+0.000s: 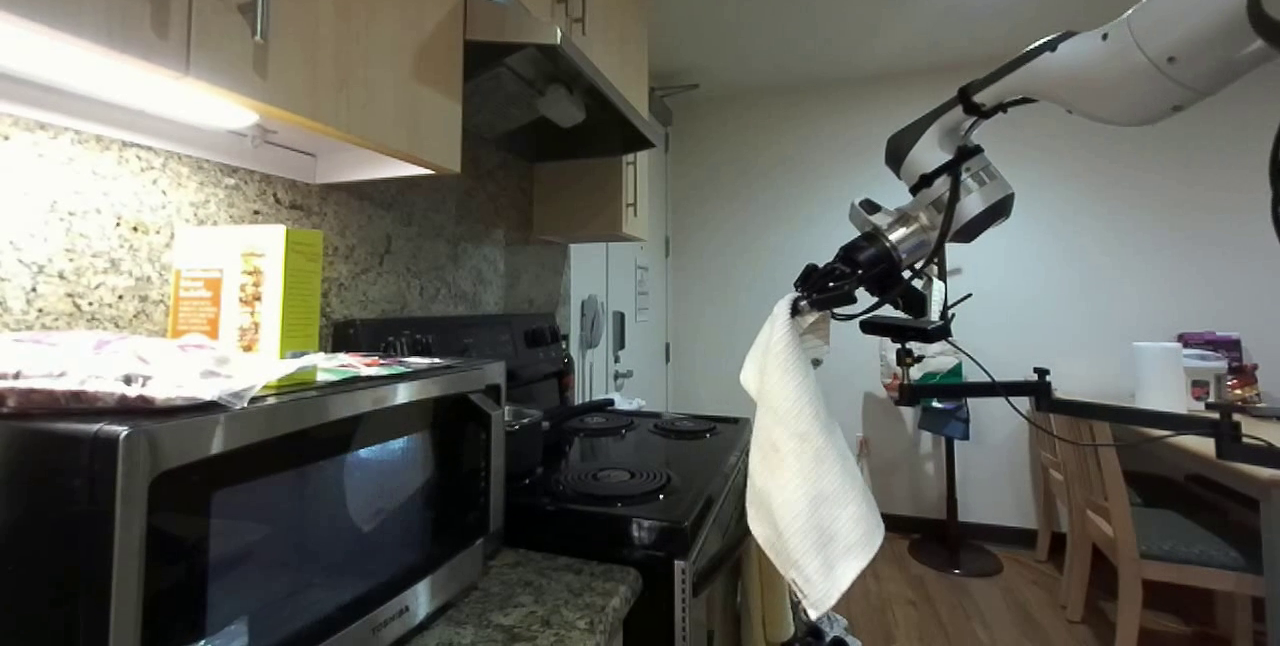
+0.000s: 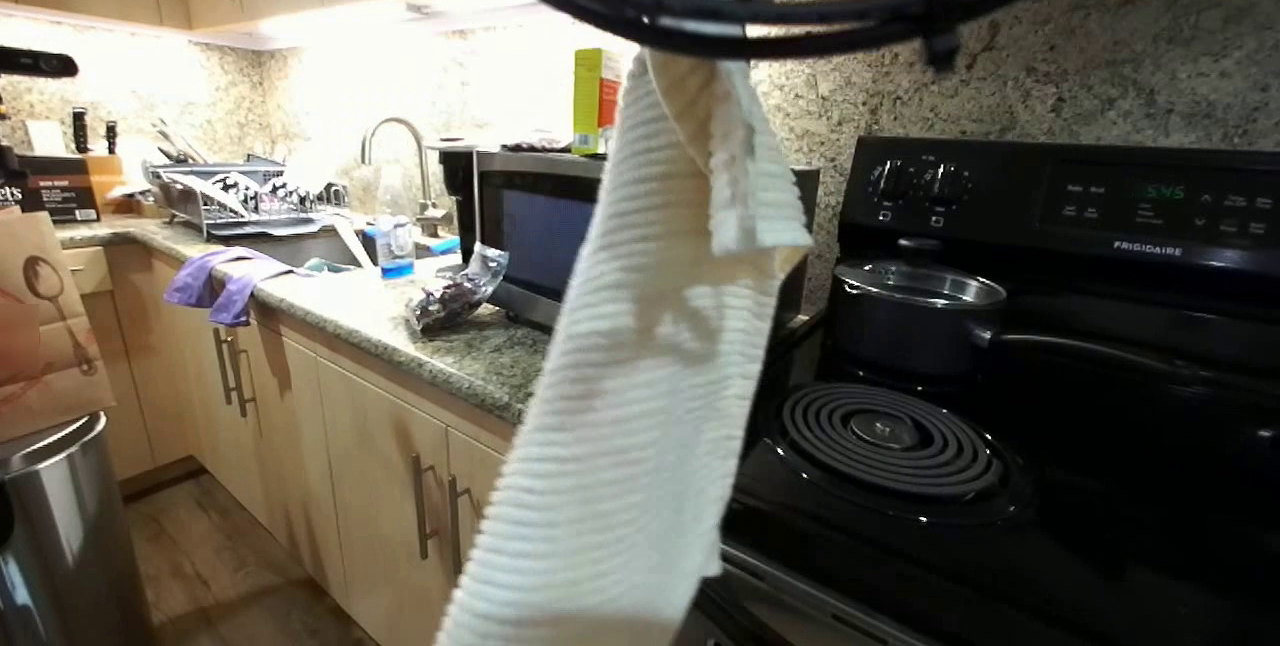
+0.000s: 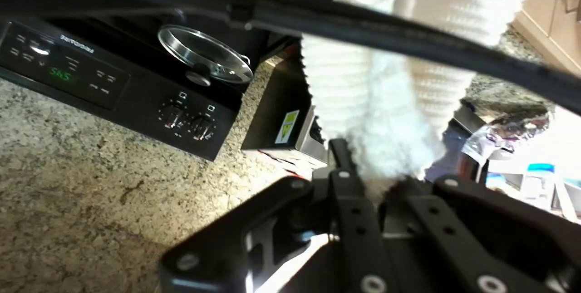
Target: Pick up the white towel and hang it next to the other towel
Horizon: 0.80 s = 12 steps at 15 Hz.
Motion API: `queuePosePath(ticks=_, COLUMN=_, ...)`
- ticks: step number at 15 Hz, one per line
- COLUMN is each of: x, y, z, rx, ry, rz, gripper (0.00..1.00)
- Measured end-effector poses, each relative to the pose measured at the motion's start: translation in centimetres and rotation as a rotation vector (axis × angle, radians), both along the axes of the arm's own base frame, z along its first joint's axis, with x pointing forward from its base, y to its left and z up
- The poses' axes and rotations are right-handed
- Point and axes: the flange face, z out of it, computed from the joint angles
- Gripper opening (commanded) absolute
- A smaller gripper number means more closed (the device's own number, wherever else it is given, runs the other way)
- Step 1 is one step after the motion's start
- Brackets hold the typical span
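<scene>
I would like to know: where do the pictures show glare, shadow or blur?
In an exterior view, the under-cabinet light glares white; in an exterior view, a shadow falls on the white towel; in the wrist view, the cable and the white towel at the gripper look soft.

Above the stove (image 1: 650, 448) I have free air up to the range hood (image 1: 545, 81), save at the stove's back, where a lidded pot (image 2: 892, 334) stands with its handle (image 2: 1085, 347) jutting sideways. The microwave (image 1: 330, 516) stands in the way just beside the stove. By the stove's front edge, the white towel (image 1: 805, 456) hanging from my fingers (image 3: 347, 186) takes up room.
</scene>
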Motion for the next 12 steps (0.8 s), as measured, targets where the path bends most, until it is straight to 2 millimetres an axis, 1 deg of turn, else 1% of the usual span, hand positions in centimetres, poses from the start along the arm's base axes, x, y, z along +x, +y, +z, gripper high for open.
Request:
queuePosePath(ticks=3, x=-1.4, y=1.0, z=2.2, rx=0.022, ry=-0.009, rz=0.046, gripper=0.08)
queuePosePath(ticks=5, x=-2.2, y=1.0, z=3.1, rx=0.01, ry=-0.027, rz=0.037, gripper=0.08)
queuePosePath(ticks=7, x=-2.7, y=1.0, z=3.4, rx=0.003, ry=-0.038, rz=0.022, gripper=0.08)
queuePosePath(ticks=9, x=-2.8, y=1.0, z=3.3, rx=0.004, ry=-0.037, rz=0.021, gripper=0.09)
queuePosePath(ticks=11, x=-2.4, y=0.6, z=3.1, rx=-0.053, ry=0.004, rz=-0.03, gripper=0.09)
queuePosePath(ticks=12, x=-1.7, y=0.6, z=3.0, rx=-0.09, ry=0.032, rz=-0.067, gripper=0.09)
